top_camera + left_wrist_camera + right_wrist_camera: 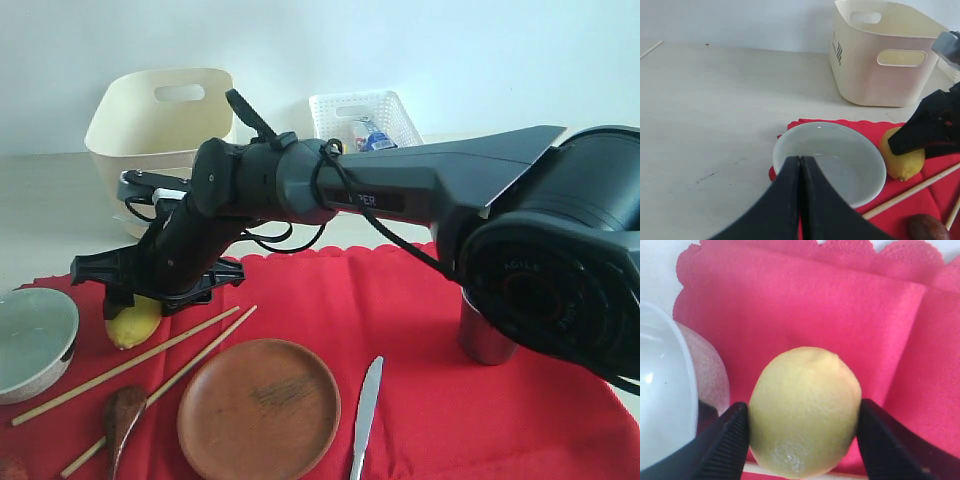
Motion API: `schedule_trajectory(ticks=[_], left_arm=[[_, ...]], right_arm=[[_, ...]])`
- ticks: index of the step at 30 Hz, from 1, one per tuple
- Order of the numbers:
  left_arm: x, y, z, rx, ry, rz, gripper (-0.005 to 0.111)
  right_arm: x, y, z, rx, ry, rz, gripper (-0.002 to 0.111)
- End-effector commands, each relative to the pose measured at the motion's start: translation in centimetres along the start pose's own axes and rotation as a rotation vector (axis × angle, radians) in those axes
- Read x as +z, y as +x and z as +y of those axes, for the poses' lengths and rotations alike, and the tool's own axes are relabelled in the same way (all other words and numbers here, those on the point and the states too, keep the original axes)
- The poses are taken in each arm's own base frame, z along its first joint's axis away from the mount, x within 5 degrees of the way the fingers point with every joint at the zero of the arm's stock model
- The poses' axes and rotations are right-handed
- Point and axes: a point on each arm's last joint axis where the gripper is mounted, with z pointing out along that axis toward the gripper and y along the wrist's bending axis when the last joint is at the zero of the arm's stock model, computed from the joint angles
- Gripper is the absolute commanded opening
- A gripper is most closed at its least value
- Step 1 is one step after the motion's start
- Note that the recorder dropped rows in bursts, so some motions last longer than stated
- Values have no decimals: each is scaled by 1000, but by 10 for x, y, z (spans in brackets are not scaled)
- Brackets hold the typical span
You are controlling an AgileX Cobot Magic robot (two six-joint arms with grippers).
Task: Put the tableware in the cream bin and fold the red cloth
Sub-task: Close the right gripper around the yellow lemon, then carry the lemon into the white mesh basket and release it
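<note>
Bright red cloth (420,330), scalloped edge, flat on the surface (715,110), bearing white bowl (840,162), round wooden plate (258,410) and chopsticks (150,357); smooth cream bin (150,125) behind it. Right gripper (802,435) clamps the lemon (805,400) between both pads; left gripper (800,165), fully closed, above the bowl.

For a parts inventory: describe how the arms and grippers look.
The right arm is matte black with rounded housings, a large cylindrical joint, white lettering ending in "PER" and black cables looped along it. The right gripper has black fingers with ribbed pads. The left gripper is black too, smooth and tapered.
</note>
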Motion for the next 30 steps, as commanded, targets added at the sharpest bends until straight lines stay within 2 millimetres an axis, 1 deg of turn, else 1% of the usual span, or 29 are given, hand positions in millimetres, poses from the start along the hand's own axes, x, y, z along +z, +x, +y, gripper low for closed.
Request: schedule_trajectory(ticks=[1,2,5,6,8,10,13,14,16,17,20,23,24,25,26,27,28,29,30], left_arm=[[0,-2,0,3,-1,-11,0],[0,-2,0,3,-1,-11,0],[0,-2,0,3,-1,-11,0],[0,-2,0,3,-1,-11,0],[0,-2,0,3,-1,-11,0],[0,-2,0,3,-1,-11,0],[0,-2,0,3,-1,-11,0],[0,-2,0,3,-1,-11,0],[0,-2,0,3,-1,-11,0],[0,-2,0,3,-1,-11,0],[0,-2,0,3,-1,-11,0],[0,-2,0,3,-1,-11,0],[0,-2,0,3,-1,-11,0],[0,-2,0,3,-1,-11,0],[0,-2,0,3,-1,-11,0],[0,-2,0,3,-1,-11,0],[0,-2,0,3,-1,-11,0],[0,-2,0,3,-1,-11,0],[0,-2,0,3,-1,-11,0]], right_arm=[[-4,-5,0,-5,-4,-38,40],[-4,-5,0,-7,-2,-38,34],[-5,-5,0,-31,10,-44,6],[-7,-6,1,-46,9,-48,0],[-14,-8,5,-85,5,-58,0],[-26,-12,9,-133,12,-66,0],[-55,-19,14,-204,51,-75,0],[-77,-22,18,-268,94,-76,0],[-102,-28,18,-318,137,-93,0],[-117,-32,17,-334,156,-111,0],[-164,-47,9,-357,184,-175,0],[-212,-61,-10,-336,209,-251,0],[-238,-69,-27,-310,236,-298,0],[-246,-72,-35,-302,248,-312,0],[-259,-78,-56,-286,280,-330,0],[-264,-80,-66,-273,294,-337,0],[-270,-85,-86,-264,321,-340,0],[-268,-87,-95,-260,327,-341,0],[-267,-93,-114,-249,331,-357,0]])
